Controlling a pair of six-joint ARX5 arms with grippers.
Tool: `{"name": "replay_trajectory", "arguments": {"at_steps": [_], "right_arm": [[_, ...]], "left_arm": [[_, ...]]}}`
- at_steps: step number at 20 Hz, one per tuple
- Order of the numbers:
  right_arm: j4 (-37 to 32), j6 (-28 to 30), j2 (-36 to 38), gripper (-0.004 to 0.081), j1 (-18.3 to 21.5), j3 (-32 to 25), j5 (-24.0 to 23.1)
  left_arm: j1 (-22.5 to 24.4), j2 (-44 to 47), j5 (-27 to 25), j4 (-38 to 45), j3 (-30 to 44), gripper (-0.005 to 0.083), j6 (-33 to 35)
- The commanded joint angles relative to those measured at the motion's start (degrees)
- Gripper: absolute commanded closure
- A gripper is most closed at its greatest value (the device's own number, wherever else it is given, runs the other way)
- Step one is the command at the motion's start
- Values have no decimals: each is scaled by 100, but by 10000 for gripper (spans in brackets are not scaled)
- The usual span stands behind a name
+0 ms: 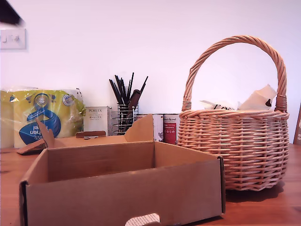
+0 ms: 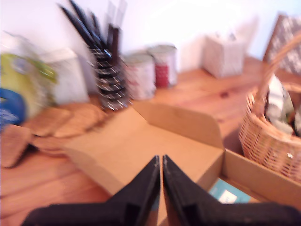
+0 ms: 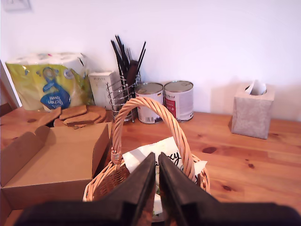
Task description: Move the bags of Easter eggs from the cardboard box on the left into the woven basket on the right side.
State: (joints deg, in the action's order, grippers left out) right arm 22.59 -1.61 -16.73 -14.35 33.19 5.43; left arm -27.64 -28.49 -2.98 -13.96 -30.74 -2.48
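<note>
The cardboard box (image 1: 122,193) stands at the front of the exterior view, and its inside looks bare from there. My first gripper (image 2: 162,162) hovers shut above the box (image 2: 122,141); a blue pouch (image 2: 225,193) lies on the box floor beside its fingers. The woven basket (image 1: 235,150) stands at the exterior view's right with white bags (image 1: 258,100) poking over its rim. Shut as well, my second gripper (image 3: 156,157) hangs over the basket's handle (image 3: 174,122) and a white bag (image 3: 160,153) inside. Neither gripper shows in the exterior view; only a dark arm part (image 1: 9,16) shows at its upper left corner.
Along the back wall stand a yellow kitchen-towel pack (image 1: 42,117), a white Porlex box (image 1: 96,118), a wire utensil holder (image 1: 124,113) and two tins (image 1: 169,128). Cork coasters (image 3: 75,114) lie behind the box. A tissue box (image 3: 251,110) sits on the wooden table.
</note>
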Motion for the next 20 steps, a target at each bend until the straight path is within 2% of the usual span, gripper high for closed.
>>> {"name": "replay_trajectory", "arguments": {"at_steps": [1, 7, 20], "right_arm": [[-2, 11, 2, 783, -26, -127, -4], [-31, -4, 11, 783, -26, -125, -4], [1377, -4, 2, 783, -26, -125, -2]], "left_arm": [[0, 299, -57, -219, 46, 797, -24], [0, 719, -72, -501, 46, 797, -13], [0, 713, -72, -1353, 44, 797, -13]]}}
